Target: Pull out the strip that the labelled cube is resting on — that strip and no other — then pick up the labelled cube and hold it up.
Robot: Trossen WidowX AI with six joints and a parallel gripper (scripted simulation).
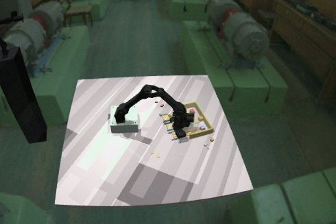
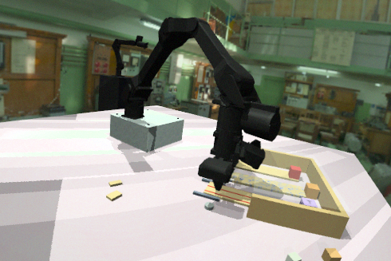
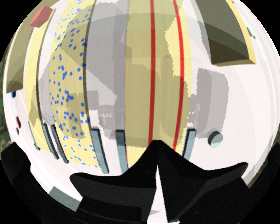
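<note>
three cubes sit inside the tan frame (image 1: 205, 117) (image 2: 297, 215) (image 3: 234, 63), and the task's one is the labelled cube (image 1: 202, 127) (image 2: 309, 202): pale purple, flat-sided, with a small darker mark on its top face, too small to read. it is near the frame's near wall in the exterior view, at the far end of the red-lined strip (image 2: 231, 195) (image 3: 139, 75) as far as the top view tells; the wall hides the contact. the other two are a red cube (image 1: 192, 111) (image 2: 294, 172) (image 3: 41, 17) and an orange cube (image 1: 201, 118) (image 2: 312, 190).

there are three strips: that yellow one with two red lines, a yellow speckled strip (image 2: 265, 183) (image 3: 68, 75) with blue dots, and a plain yellow strip (image 2: 271, 172) (image 3: 35, 85). six slim grey-blue bars (image 2: 206, 195) (image 3: 190, 142) show in the wrist view by the strips' near ends. one round grey-green piece (image 2: 209, 205) (image 3: 215, 138) lies just beside the lined strip.

the gripper (image 1: 180, 135) (image 2: 217, 187) (image 3: 156, 144) points down over the lined strip's near end, its fingers narrow and together, holding nothing. two flat yellow pieces (image 1: 158, 155) (image 2: 114, 195) lie well apart from the frame; one loose orange block (image 1: 212, 140) (image 2: 331, 255) and one pale green block (image 1: 206, 144) (image 2: 294, 257) are outside it.
</note>
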